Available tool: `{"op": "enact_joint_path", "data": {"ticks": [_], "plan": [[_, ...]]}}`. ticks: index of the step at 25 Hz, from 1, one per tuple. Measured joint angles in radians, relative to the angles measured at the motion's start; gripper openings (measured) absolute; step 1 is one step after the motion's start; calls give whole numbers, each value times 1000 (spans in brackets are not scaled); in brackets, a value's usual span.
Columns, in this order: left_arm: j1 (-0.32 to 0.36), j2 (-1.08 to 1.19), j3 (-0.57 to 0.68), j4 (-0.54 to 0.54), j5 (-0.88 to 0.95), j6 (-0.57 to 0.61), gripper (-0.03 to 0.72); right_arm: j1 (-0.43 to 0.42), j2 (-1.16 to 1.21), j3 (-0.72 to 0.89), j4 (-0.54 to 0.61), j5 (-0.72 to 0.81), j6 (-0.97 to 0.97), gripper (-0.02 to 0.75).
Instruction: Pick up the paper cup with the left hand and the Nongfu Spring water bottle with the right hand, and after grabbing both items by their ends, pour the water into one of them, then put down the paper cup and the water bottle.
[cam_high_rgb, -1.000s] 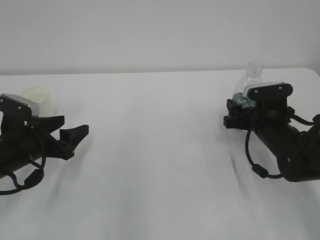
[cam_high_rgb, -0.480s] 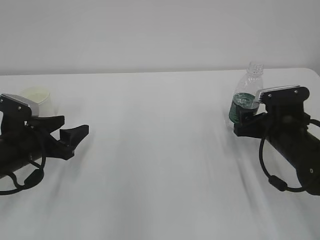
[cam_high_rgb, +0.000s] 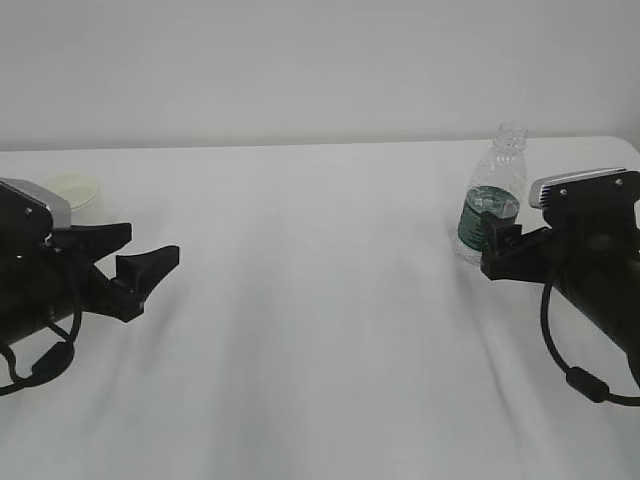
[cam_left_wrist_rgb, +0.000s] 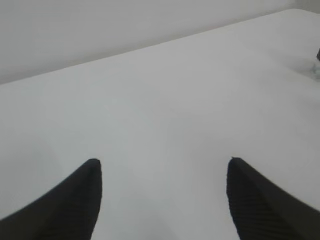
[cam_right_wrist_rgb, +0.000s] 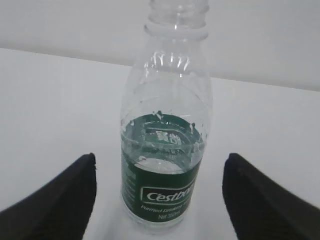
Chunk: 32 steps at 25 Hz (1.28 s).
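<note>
The C'estbon water bottle (cam_high_rgb: 492, 198) stands upright on the white table (cam_high_rgb: 320, 300) just ahead of the wide-open, empty right hand (cam_right_wrist_rgb: 159, 192), and the paper cup (cam_high_rgb: 72, 188) sits behind the equally open, empty left hand (cam_high_rgb: 140, 262), so each should centre its target before closing.

You have one desk (cam_high_rgb: 320, 300) with one cup (cam_high_rgb: 72, 188) and one bottle (cam_high_rgb: 490, 200) on it. You see two arms, one left gripper (cam_high_rgb: 140, 262) and one right gripper (cam_high_rgb: 497, 245), and each gripper has two fingers, four in total.
</note>
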Motion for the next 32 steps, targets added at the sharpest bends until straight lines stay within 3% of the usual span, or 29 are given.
{"op": "enact_joint_path", "data": {"ticks": [10,20,32], "plan": [[0,-228,31,0,18,0,557,0,-135,34,-12,92,0,588],[0,-504,36,-83,200,0,557,0,-318,35,-13,184,0,588],[0,-957,43,-152,517,-21,548,0,-567,38,-13,401,0,588]]}}
